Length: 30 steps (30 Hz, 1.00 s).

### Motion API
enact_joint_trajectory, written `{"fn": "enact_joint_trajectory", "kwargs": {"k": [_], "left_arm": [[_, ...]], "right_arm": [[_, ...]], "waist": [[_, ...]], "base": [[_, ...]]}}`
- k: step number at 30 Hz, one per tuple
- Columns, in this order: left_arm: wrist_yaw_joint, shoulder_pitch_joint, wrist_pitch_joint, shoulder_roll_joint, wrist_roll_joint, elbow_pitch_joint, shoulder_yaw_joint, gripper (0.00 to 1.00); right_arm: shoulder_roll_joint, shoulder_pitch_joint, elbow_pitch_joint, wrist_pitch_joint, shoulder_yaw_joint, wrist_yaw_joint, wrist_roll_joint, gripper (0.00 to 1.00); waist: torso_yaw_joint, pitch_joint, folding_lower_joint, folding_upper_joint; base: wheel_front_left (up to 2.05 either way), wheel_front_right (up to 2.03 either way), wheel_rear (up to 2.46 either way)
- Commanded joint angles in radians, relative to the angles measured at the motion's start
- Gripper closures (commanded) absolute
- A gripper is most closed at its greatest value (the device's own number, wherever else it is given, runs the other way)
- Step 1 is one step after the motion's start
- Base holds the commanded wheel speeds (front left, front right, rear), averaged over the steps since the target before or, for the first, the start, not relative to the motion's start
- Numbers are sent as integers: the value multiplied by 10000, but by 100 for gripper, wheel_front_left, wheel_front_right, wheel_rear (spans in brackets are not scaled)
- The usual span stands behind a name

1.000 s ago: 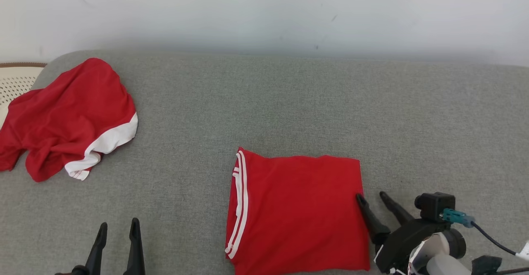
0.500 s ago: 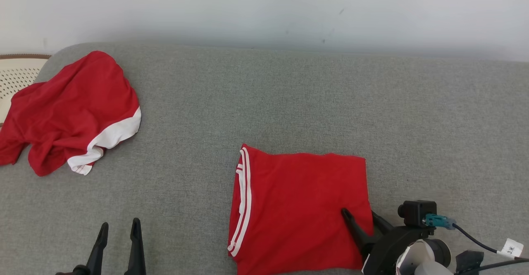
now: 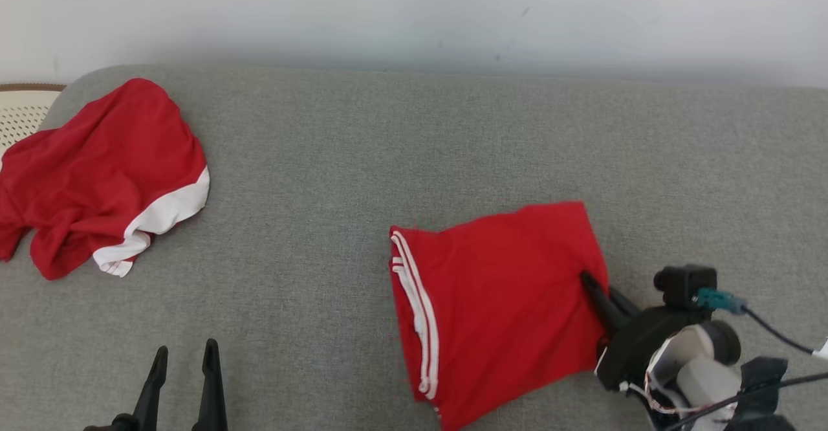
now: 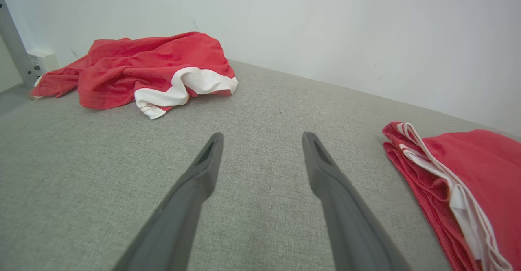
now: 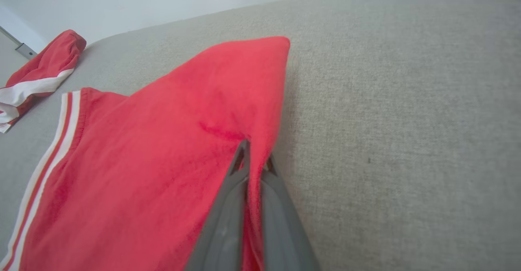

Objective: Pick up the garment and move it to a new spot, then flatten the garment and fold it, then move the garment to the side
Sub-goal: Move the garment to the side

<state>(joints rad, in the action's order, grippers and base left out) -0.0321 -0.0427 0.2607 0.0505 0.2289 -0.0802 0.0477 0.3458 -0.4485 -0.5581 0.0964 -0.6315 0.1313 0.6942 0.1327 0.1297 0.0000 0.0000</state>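
A folded red garment (image 3: 504, 301) with white stripes along its left edge lies on the grey cushion, turned askew. My right gripper (image 3: 598, 285) is shut on its right edge; in the right wrist view the red garment (image 5: 163, 161) is pinched between the closed fingers (image 5: 228, 206) and its right side is lifted. My left gripper (image 3: 184, 360) stands open at the lower left, over bare cushion. In the left wrist view its fingers (image 4: 195, 189) are spread wide and the garment (image 4: 468, 173) lies to the right.
A second red garment with white trim (image 3: 103, 172) lies crumpled at the far left of the grey cushion (image 3: 401, 153). A pale perforated basket (image 3: 19, 117) sits beyond the cushion's left end. A white wall runs along the back.
My right gripper has shut on the folded garment's right edge and pulled it up and to the right, so the garment now lies skewed. The left gripper has stayed in place.
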Motion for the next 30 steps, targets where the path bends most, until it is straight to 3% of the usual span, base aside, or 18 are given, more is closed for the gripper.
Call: {"fn": "enact_joint_trajectory", "kwargs": {"k": [1,11,30], "left_arm": [[51,-24,47,6,55,61,23,0],[-85,-400,46,5,-159,459,210,0],[-426,-1077,46,25,-821,1240,688,0]], "right_arm": [[170,-244,9,-14,41,-9,-86,100],[1120,-2080,-232,-344,413,-8,-348,100],[2893,-5155,-1831,-343,707,-9,-381,100]], "waist": [[-76,88,0,0],[-530,1095,0,0],[-973,2649,0,0]], "base": [[0,0,0],[0,0,0],[0,0,0]]}}
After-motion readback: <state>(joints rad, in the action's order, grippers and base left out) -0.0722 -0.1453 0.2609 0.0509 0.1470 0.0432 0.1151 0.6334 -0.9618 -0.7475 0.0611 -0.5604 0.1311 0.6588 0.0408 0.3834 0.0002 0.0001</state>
